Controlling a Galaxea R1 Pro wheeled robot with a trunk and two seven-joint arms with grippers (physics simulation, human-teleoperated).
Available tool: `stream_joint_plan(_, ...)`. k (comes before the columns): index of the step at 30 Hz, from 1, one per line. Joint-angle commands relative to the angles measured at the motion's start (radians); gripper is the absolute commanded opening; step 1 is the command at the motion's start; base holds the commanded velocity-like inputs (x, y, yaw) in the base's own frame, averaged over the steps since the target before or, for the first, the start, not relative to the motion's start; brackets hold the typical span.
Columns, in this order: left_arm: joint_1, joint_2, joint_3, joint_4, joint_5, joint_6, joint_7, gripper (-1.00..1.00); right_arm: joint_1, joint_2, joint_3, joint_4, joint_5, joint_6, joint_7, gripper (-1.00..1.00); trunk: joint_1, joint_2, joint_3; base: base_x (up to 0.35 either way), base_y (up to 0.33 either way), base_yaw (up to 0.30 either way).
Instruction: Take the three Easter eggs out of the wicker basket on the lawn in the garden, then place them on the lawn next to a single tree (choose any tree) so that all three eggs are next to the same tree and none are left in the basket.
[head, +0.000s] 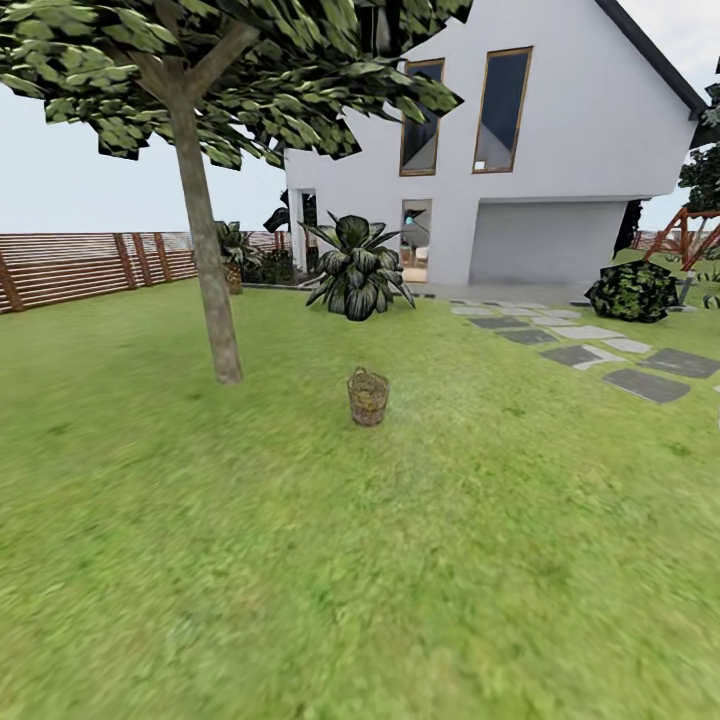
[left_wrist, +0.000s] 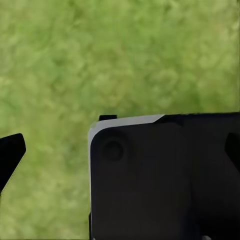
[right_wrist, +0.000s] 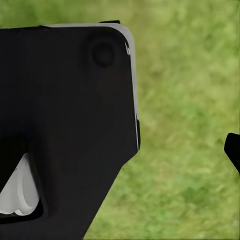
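The wicker basket (head: 368, 397) stands upright on the lawn (head: 300, 580), some way ahead of me near the middle of the head view. The Easter eggs are hidden inside it from this angle. The tree (head: 207, 260), with a bare pale trunk, rises just left of and behind the basket. In the left wrist view my left gripper (left_wrist: 120, 160) is open over grass, one dark fingertip (left_wrist: 10, 155) at each side of the frame, with a black robot part between. My right gripper (right_wrist: 120, 155) is open too, one fingertip (right_wrist: 233, 150) showing, nothing held.
A white house (head: 560, 150) closes the back. A low broad-leaved plant (head: 355, 265) sits behind the basket. Grey stepping stones (head: 600, 355) run along the right, past a dark shrub (head: 632, 290). A brown slat fence (head: 80, 265) lines the left. Open grass lies between me and the basket.
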Motion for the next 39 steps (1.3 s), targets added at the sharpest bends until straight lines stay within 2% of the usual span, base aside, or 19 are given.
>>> stream_joint_plan(1, 0.0, 0.0, -0.002, 0.001, -0.001, -0.003, 0.0, 1.0, 0.0, 0.0, -0.008, 0.0, 0.001, -0.003, 0.0, 1.0, 0.001, -0.001, -0.001, 0.336, 0.0, 0.0)
stream_joint_plan(21, 0.0, 0.0, -0.002, 0.001, -0.001, -0.004, 0.0, 1.0, 0.0, 0.0, -0.016, -0.001, -0.007, -0.002, 0.0, 1.0, 0.001, -0.001, -0.001, 0.336, 0.0, 0.0)
stream_joint_plan(39, 0.0, 0.0, -0.002, 0.001, -0.001, -0.004, 0.0, 1.0, 0.0, -0.002, -0.007, 0.001, 0.003, -0.003, 0.0, 1.0, 0.001, -0.001, -0.001, 0.336, 0.0, 0.0)
